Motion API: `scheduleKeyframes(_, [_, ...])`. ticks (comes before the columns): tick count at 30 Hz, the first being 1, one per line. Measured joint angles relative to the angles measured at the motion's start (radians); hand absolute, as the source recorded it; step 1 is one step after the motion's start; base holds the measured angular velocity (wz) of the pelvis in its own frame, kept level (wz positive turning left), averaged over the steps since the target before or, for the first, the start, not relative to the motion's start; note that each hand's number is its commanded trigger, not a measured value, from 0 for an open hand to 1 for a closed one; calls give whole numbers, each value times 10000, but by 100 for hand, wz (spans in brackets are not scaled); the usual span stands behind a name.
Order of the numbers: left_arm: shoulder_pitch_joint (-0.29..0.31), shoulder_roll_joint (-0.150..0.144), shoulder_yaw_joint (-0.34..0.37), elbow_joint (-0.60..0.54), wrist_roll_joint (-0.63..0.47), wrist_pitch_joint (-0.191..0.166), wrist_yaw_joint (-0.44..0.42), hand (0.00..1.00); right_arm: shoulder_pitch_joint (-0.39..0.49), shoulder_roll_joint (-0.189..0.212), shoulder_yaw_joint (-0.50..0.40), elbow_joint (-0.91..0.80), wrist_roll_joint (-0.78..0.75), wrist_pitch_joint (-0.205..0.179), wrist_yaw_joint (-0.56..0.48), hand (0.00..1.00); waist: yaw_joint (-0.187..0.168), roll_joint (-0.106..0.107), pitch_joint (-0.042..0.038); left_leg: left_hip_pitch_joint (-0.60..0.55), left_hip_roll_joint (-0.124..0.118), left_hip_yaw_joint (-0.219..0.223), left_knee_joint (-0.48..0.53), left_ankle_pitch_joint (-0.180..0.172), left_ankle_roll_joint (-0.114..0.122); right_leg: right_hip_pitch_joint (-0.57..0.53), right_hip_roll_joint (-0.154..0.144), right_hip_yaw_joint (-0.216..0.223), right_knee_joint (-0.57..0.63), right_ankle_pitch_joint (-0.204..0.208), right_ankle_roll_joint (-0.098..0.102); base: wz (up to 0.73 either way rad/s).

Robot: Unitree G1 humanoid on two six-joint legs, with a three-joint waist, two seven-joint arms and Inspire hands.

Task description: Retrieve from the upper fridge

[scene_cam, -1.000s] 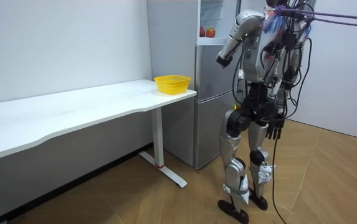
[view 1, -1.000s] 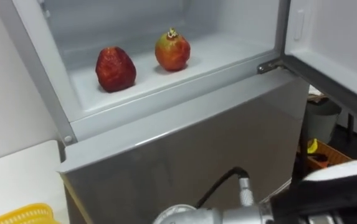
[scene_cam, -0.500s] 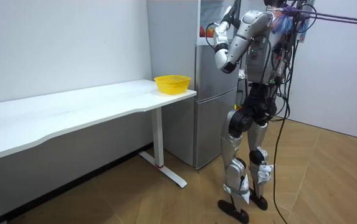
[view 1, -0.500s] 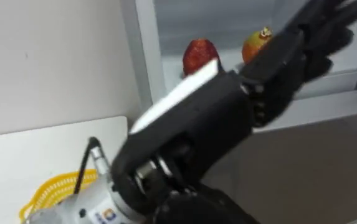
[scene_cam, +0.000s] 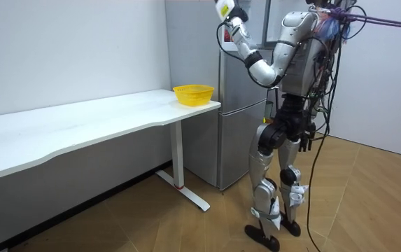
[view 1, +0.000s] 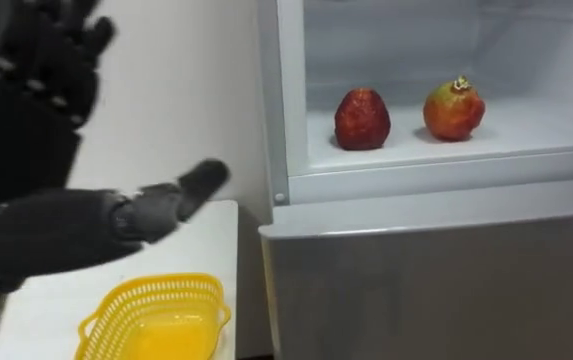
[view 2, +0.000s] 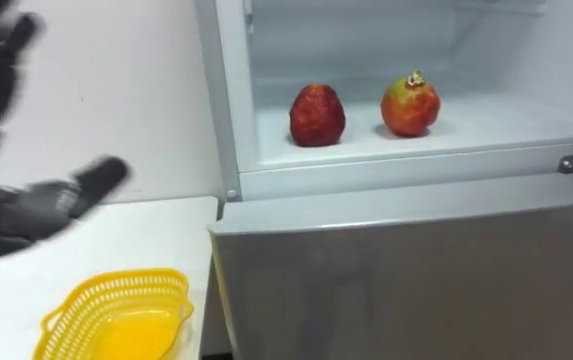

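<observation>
Left hand (view 1: pixel 36 230) has swung left, spread, beside the fridge (view 1: pixel 426 270)

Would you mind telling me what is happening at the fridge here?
The robot stands at the silver fridge, its upper compartment open. Its open left hand is raised left of it, holding nothing. A dark red fruit and a red-orange pomegranate sit untouched on the shelf; a yellow mesh basket waits on the white table.

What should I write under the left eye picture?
Open left hand raised beside an open fridge with a dark red fruit and an orange-red fruit inside; yellow basket below.
</observation>
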Motion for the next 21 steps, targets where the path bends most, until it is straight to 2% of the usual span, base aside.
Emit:
scheduleKeyframes(2, [916,-10,551,389,400,-59,714,0,117,0,-137,-62,-23,1,29,0,181,109,18,86,-21,-32,-69,0,0,55,7,7,30,-13,14,4])
scheduleKeyframes(5, [1533,-60,1082,1366,487,-86,1543,0,87,-9,-316,-62,-18,-18,-36,0,256,245,105,110,-30,-99,-124,0,-2,123,16,-22,41,-23,15,7])
scheduleKeyframes(7, [2107,-66,1505,2666,482,-160,2469,0,46,-15,-309,-129,-58,-26,-138,0,267,261,108,90,-48,-196,-157,10,-21,117,13,-150,14,-76,-4,11])
scheduleKeyframes(8, [2172,-87,1628,2981,481,-158,2714,0,48,-10,-321,-166,-97,-25,-144,0,299,242,114,76,-49,-200,-155,12,-28,86,11,-142,15,-110,-12,6])
scheduleKeyframes(10, [2459,-154,2314,4072,337,-184,3841,0,129,-63,-474,-428,-151,-26,-154,0,462,160,115,72,-64,-194,-197,20,-70,-10,21,-91,75,-149,-41,-8])
scheduleKeyframes(11, [2486,-156,2480,4379,198,-209,4067,0,145,-86,-555,-445,-149,-21,-158,0,481,162,110,76,-90,-195,-217,21,-73,-13,24,-91,103,-149,-42,-3])
scheduleKeyframes(14, [2809,-343,3013,5960,-1084,-427,5461,0,317,-188,-700,-606,-105,9,-163,0,639,141,94,116,-147,-223,-267,22,-73,-5,-4,-93,119,-169,-11,0])
scheduleKeyframes(17, [2838,-520,3016,7281,-1617,-544,6103,0,508,-124,-701,-898,-168,186,-139,0,808,127,85,123,-162,-258,-336,20,-70,-41,-36,-118,132,-186,17,0])
scheduleKeyframes(19, [2960,-843,2897,8220,-2490,-554,6639,0,461,-6,-700,-1041,-223,419,-158,0,787,91,94,117,-195,-552,-347,6,-46,-17,-61,-162,129,-201,42,8])
scheduleKeyframes(20, [2959,-881,2833,8523,-2687,-553,6747,0,456,25,-700,-1041,-211,434,-155,0,789,60,84,134,-209,-579,-354,5,-44,5,-68,-170,130,-206,51,7])
scheduleKeyframes(21, [2965,-883,2692,9238,-2946,-549,6870,0,450,90,-686,-1040,-144,440,-151,0,809,66,110,191,-214,-589,-372,5,-43,50,-73,-176,144,-210,57,0])
